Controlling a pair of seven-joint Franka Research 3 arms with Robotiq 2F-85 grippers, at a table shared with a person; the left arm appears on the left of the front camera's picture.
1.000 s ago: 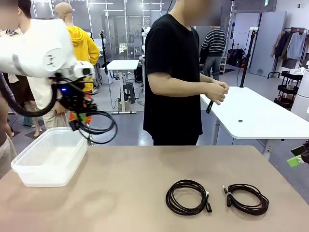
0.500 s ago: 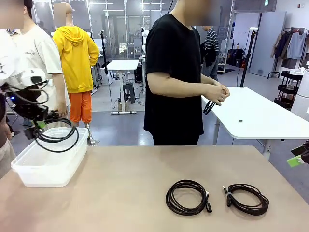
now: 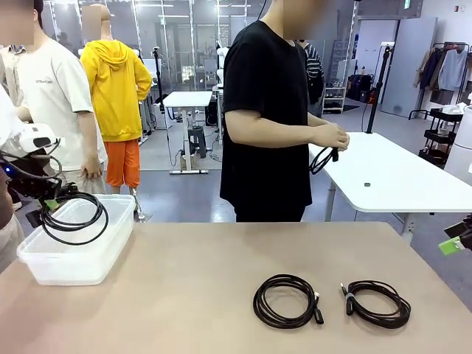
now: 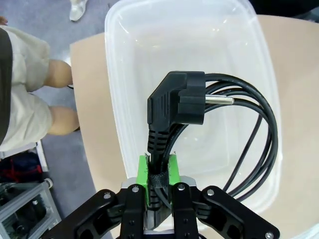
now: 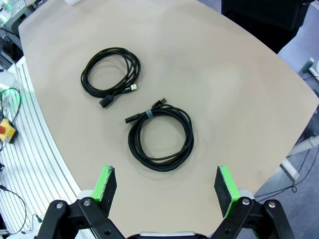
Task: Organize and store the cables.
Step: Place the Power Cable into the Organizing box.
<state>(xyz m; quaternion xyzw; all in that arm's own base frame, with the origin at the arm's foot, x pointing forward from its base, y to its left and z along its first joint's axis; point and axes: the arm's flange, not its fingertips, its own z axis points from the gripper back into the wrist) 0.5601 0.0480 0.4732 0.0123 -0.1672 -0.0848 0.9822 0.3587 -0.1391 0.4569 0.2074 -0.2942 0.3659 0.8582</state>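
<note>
1. Clearly, the left gripper is clamped on a mains cable. Its green pads squeeze the smooth black strands where a black strap binds them, just below a chunky angled plug with a bright metal pin.
2. From the front, that cable hangs in round loops over a translucent, round-cornered plastic tub at the table's left end. The left wrist view looks through the loops into the tub's glossy bottom.
3. The right gripper stands wide open, nothing between its pads, above the matte tan table.
4. Two thin matte black coils lie flat on the table, near each other but apart: a middle coil and a right-hand coil. The right wrist view makes out their small metal plug tips and a pale band around the right-hand coil.
5. Across the table, a person's hands hold another looped black cable.
6. Any print on the plugs is too small to read.
</note>
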